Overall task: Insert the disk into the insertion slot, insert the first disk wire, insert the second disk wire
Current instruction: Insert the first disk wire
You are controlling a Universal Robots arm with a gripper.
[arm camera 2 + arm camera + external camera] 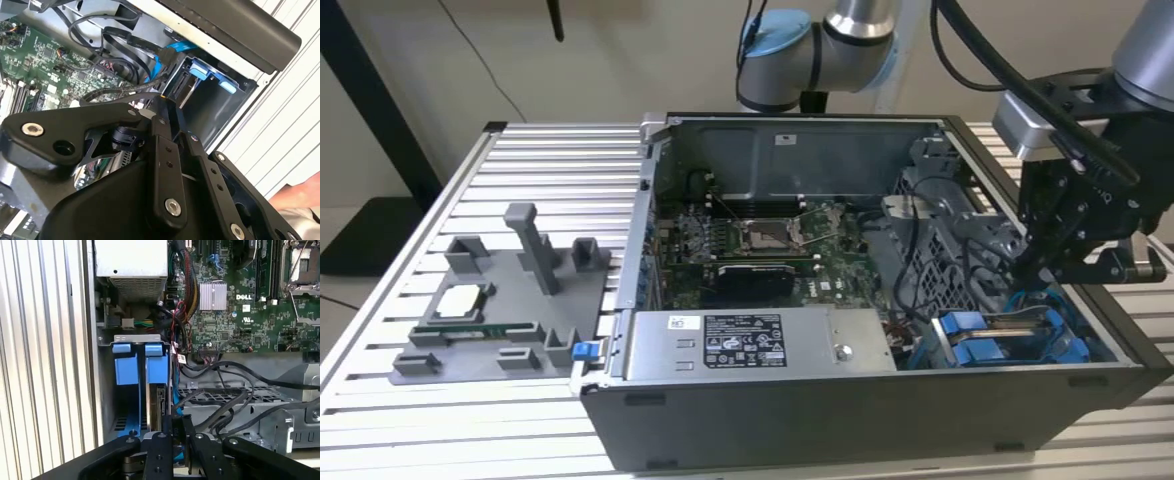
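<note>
The flat silver-grey disk (159, 402) in its bright blue plastic carrier stands on edge inside the insertion slot (131, 338), a bay of the grey sheet-metal drive cage. Its blue end tab sits level with the tab of the neighbouring blue carrier (125, 371). The black gripper (177, 426) hangs directly over the cage, just beside the disk's edge. Its fingers (165, 437) are drawn close together, with only a narrow gap between them; I cannot tell whether anything is pinched there. In the second wrist view the gripper's (167, 106) tip lies among loose black cables (107, 47) near a light blue flat cable (175, 49). Beyond the cage lies the green motherboard (235, 315). In the exterior view the gripper (1041, 272) reaches into the open dark grey computer case (854, 425) at that view's right. The case rests on a ribbed aluminium table (534, 160).
</note>
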